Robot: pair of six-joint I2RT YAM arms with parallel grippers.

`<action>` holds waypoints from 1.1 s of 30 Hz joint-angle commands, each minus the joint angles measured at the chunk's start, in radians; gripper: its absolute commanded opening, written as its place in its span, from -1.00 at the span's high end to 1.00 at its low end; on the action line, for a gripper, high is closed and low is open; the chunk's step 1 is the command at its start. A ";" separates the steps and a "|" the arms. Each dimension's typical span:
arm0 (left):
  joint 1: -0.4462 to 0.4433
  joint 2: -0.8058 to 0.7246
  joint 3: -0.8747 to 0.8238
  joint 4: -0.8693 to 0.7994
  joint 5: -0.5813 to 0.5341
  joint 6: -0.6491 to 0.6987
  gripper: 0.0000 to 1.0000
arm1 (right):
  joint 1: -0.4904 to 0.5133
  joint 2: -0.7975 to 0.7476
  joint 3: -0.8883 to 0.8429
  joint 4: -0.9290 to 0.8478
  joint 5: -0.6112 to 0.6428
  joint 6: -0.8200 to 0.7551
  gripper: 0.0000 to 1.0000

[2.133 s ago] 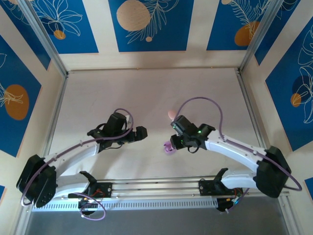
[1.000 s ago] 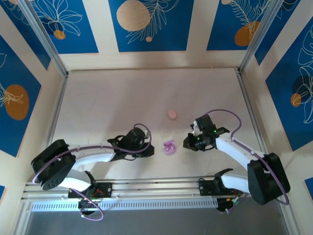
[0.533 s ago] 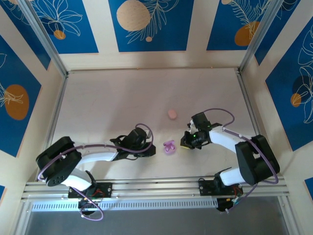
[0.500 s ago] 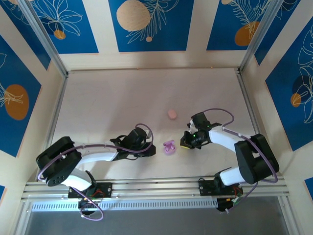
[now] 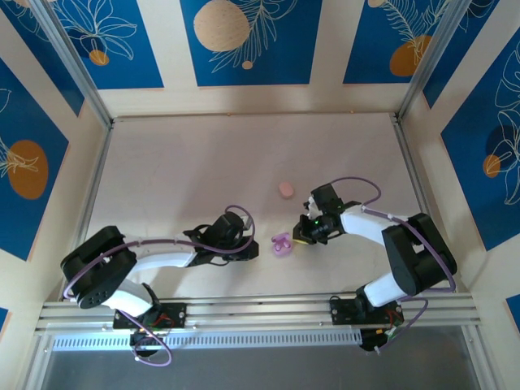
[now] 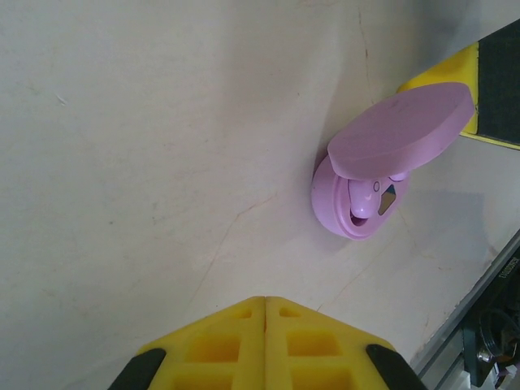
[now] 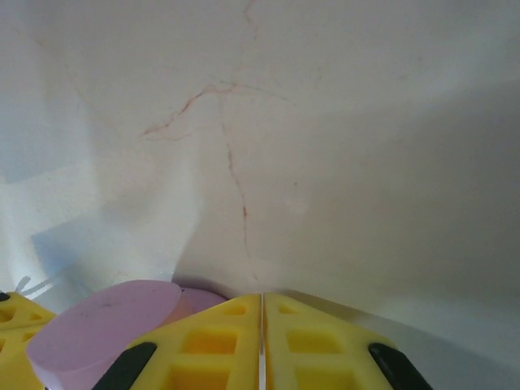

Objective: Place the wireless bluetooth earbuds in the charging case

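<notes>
The purple case [image 5: 281,244] sits between closed, empty left gripper [image 5: 253,252] and right gripper [image 5: 299,237], right up against the latter.

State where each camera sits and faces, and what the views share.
Top external: above and behind the bases, looking down on the table; both arms, left gripper and right gripper show.
Left wrist: low, facing the open purple case; own shut fingers at the bottom.
Right wrist: low, facing the table past the case's lid; own shut fingers.
Shared: all three see the purple case.

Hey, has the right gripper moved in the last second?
Yes. The right gripper has slid left, closing on the open purple charging case, which stays put below the pink case.
</notes>
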 commanded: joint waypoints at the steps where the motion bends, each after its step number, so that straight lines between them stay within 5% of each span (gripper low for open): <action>1: -0.010 0.013 0.023 0.008 0.005 -0.004 0.91 | 0.019 0.001 0.006 -0.004 -0.029 0.023 0.79; 33: -0.010 0.016 0.034 -0.013 0.006 -0.001 0.92 | 0.149 -0.204 -0.101 -0.100 0.020 0.140 0.78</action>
